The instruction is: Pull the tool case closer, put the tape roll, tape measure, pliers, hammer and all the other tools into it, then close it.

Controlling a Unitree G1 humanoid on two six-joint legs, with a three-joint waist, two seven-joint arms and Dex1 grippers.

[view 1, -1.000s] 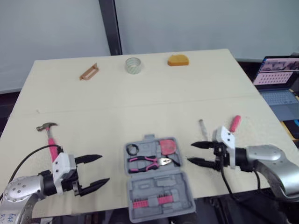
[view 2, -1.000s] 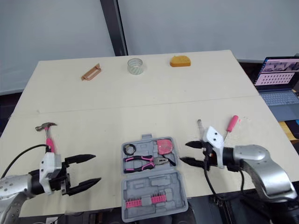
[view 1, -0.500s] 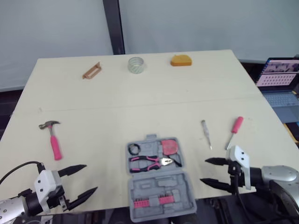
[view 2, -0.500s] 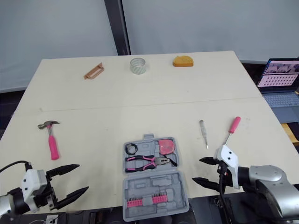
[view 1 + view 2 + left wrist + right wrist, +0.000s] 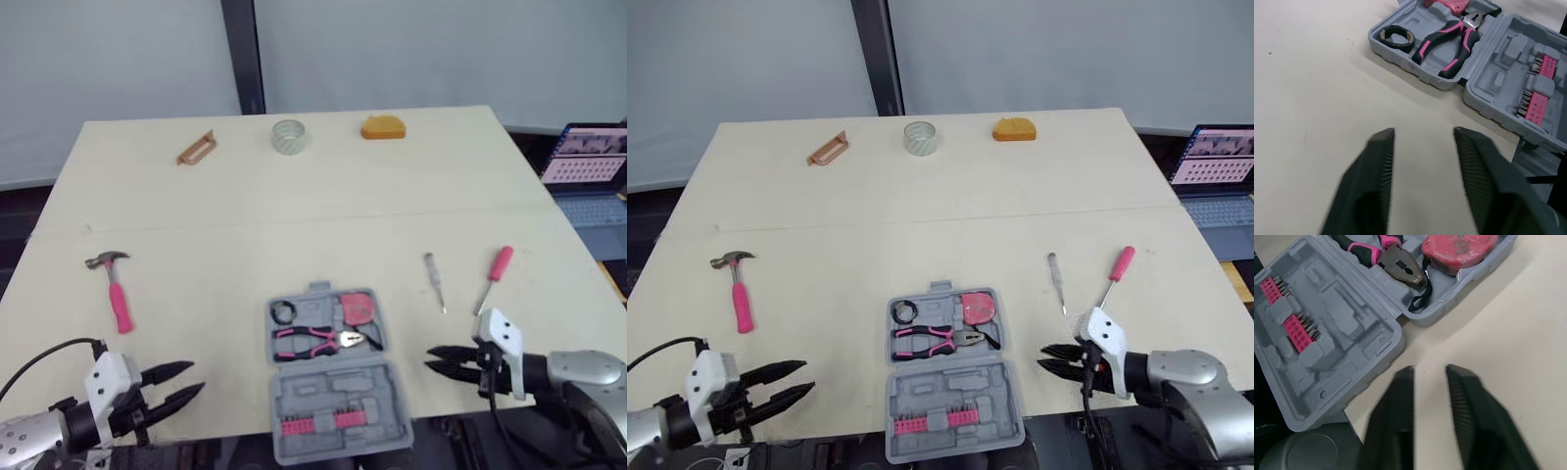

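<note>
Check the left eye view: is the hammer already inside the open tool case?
No, the hammer lies on the table, left of the tool case.

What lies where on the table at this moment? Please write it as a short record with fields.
case: tool case, open, at the near edge of the table
inside case: pliers, red tape measure, black ring
outside, near: hammer, grey screwdriver, pink screwdriver
outside, far edge: tape roll, brown object, orange object
left claw: open, empty, left of the case
right claw: open, empty, right of the case
</note>
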